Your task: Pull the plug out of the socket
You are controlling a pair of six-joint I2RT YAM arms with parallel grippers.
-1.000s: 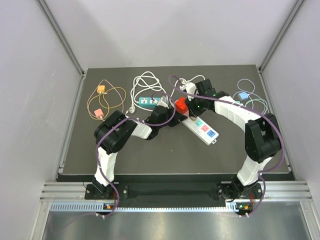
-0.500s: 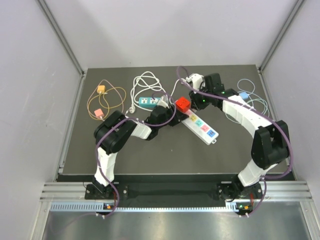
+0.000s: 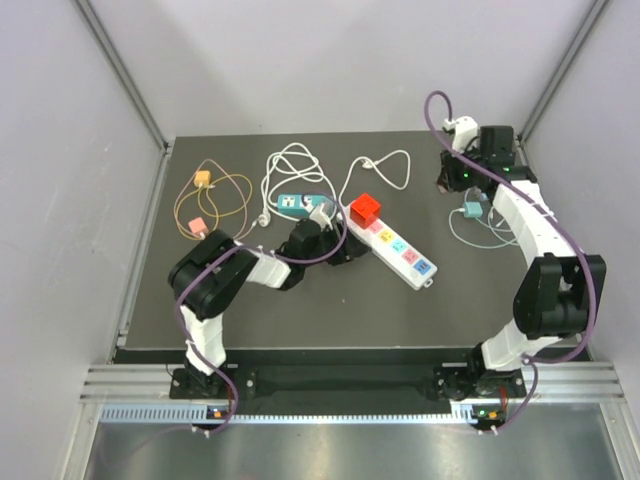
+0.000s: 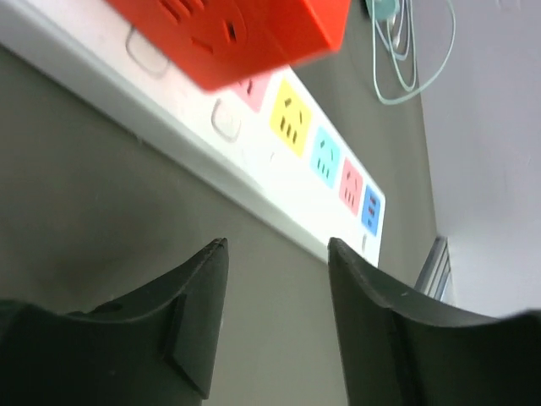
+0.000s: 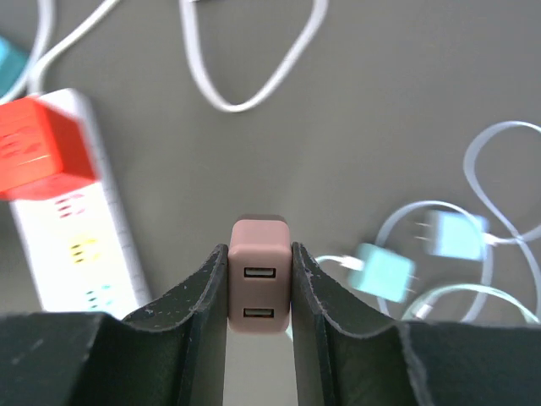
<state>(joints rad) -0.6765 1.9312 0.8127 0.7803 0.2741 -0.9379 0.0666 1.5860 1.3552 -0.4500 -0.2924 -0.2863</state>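
A white power strip with coloured sockets lies at the table's middle. A red cube plug sits in its far end. My right gripper is up at the back right, well away from the strip. In the right wrist view it is shut on a pink two-port USB plug, held clear above the table. My left gripper is open and empty at the strip's left side. In the left wrist view it is low over the mat, short of the strip and the red cube.
A teal power strip with a white cable lies left of the white one. An orange cable with chargers is at far left. A white cable loop lies behind the strip. Light-blue cables and teal chargers lie under my right gripper.
My right gripper has moved from the far end of the white strip up and to the back right, carrying the pink plug. My left gripper has stayed beside the strip.
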